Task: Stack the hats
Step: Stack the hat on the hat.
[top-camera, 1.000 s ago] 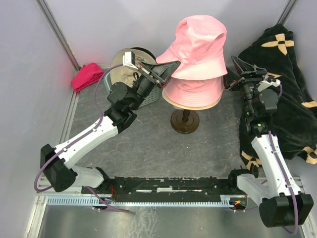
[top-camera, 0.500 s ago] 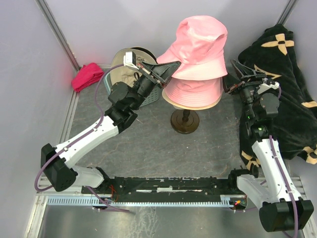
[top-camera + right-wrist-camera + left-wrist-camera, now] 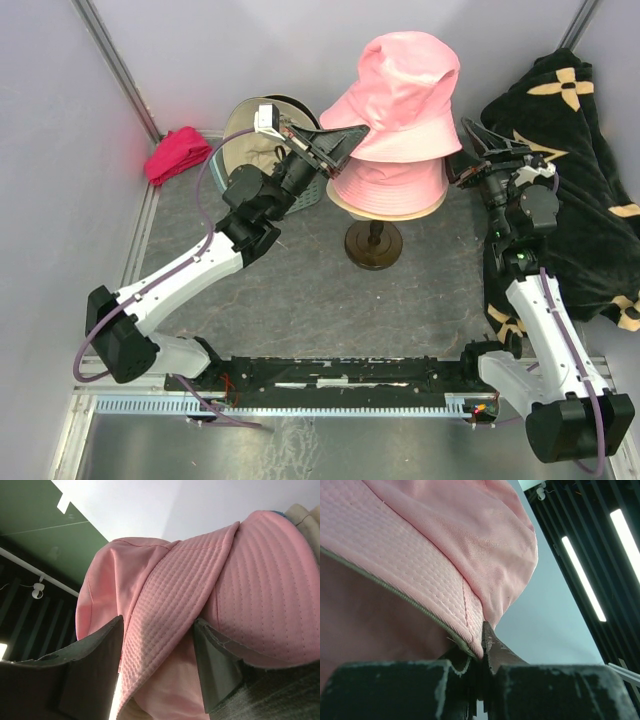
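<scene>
My left jaws grip the brim of the top pink hat (image 3: 405, 85), tilted over the lower pink hat (image 3: 390, 183). The right jaws sit apart, straddling its opposite brim — I'd close them, then lower evenly.

A small magenta cloth (image 3: 176, 153) lies bunched at the table's (image 3: 330, 310) far left edge. A large black cloth with beige flower marks (image 3: 580, 180) drapes along the right side. A dark round-footed stand (image 3: 373, 245) sits mid-table.
</scene>
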You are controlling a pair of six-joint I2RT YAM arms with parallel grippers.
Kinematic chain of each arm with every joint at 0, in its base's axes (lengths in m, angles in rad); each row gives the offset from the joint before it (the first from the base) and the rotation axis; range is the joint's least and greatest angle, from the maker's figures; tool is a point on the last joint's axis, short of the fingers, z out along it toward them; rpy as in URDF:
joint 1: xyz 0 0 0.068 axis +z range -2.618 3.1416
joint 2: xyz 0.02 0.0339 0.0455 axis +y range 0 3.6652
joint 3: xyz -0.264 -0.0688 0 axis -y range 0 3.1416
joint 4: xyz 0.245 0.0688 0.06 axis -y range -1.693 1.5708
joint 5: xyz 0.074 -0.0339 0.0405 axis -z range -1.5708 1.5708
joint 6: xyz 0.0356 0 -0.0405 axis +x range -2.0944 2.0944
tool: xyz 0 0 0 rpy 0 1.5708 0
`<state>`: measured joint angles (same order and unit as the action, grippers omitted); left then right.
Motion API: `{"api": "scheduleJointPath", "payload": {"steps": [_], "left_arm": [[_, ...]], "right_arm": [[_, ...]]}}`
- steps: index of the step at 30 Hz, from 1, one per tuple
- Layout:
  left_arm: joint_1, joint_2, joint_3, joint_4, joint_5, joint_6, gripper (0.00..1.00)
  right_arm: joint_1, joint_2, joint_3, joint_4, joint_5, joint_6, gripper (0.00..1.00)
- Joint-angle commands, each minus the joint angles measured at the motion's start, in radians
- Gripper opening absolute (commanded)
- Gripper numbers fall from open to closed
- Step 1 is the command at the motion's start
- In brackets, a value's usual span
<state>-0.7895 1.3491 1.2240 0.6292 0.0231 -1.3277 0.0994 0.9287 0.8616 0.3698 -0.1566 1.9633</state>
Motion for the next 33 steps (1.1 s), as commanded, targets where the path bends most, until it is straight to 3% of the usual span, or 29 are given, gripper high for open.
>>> {"api": "scheduleJointPath", "payload": {"steps": [1, 5, 9, 19, 26, 33], "left_arm": [[-0.002, 0.008, 0.019, 0.04, 0.043, 0.002, 0.03], [-0.001, -0.002, 0.006, 0.043, 0.048, 0.003, 0.03], [-0.002, -0.031, -0.014, 0.041, 0.036, 0.019, 0.03], [-0.001, -0.066, -0.041, 0.052, 0.019, 0.02, 0.03], [-0.001, -0.07, -0.074, 0.085, 0.029, -0.004, 0.03], [-0.002, -0.074, -0.124, 0.144, 0.054, -0.044, 0.03]], "right_arm": [[0.023, 0.007, 0.037, 0.094, -0.014, 0.025, 0.64], [0.024, 0.005, 0.03, 0.1, 0.015, 0.019, 0.57], [0.024, 0.001, 0.008, 0.135, 0.034, 0.016, 0.4], [0.017, -0.031, -0.009, 0.124, 0.035, -0.016, 0.12], [-0.004, -0.047, -0.053, 0.146, 0.01, -0.044, 0.02], [-0.013, -0.056, -0.096, 0.185, -0.024, -0.087, 0.02]]}}
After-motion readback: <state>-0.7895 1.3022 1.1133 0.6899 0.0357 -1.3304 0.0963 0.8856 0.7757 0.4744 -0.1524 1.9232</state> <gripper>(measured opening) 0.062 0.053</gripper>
